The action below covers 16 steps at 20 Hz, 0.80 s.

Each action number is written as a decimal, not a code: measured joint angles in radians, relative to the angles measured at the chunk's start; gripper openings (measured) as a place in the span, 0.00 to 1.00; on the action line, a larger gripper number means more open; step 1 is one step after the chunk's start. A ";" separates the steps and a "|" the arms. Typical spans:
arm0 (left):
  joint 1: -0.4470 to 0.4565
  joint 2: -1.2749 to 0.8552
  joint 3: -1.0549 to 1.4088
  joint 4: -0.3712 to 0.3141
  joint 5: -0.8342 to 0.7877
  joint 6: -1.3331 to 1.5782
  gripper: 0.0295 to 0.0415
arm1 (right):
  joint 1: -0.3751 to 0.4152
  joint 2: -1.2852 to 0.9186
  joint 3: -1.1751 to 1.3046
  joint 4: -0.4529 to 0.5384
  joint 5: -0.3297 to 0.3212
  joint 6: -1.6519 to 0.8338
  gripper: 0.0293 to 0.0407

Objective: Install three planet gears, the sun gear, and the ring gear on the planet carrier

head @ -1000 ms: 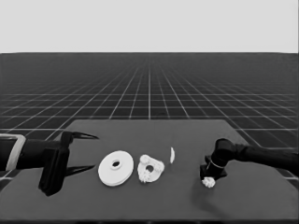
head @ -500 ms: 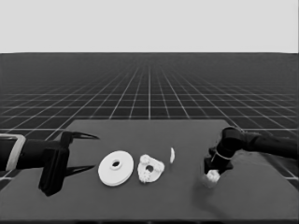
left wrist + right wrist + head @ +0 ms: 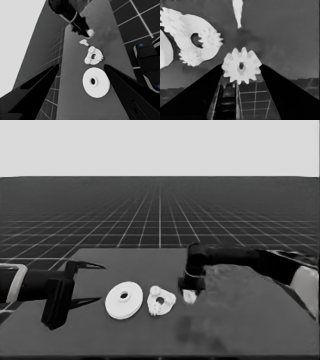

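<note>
Right wrist view, frame centre: a toothed gear (image 3: 241, 65) is pinched between the right gripper (image 3: 241, 71) fingertips; the head view shows it only as a white blob just right of the smaller round part (image 3: 161, 301), which carries gears. Beside it lies the larger round part (image 3: 124, 299). The left gripper (image 3: 90, 282), spread wide, waits at left.

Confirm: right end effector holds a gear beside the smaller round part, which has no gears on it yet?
Not quite. The right end effector does hold a gear beside the smaller round part, but the left wrist view shows three gears already on that part.
</note>
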 joint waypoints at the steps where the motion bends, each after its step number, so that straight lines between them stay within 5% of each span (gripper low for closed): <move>1: 0.000 0.000 0.000 0.000 0.000 0.000 0.75 | 0.003 0.173 -0.141 0.007 0.003 -0.009 0.14; 8: 0.000 0.000 0.000 0.000 0.000 0.000 0.75 | 0.004 0.402 -0.452 0.016 0.023 -0.122 0.14; 11: 0.000 0.000 0.000 0.000 0.000 0.000 0.75 | -0.096 0.419 -0.512 -0.079 0.051 -0.159 0.14; 16: 0.000 0.000 0.000 0.000 0.000 0.000 0.75 | -0.118 0.425 -0.532 -0.100 0.060 -0.170 0.14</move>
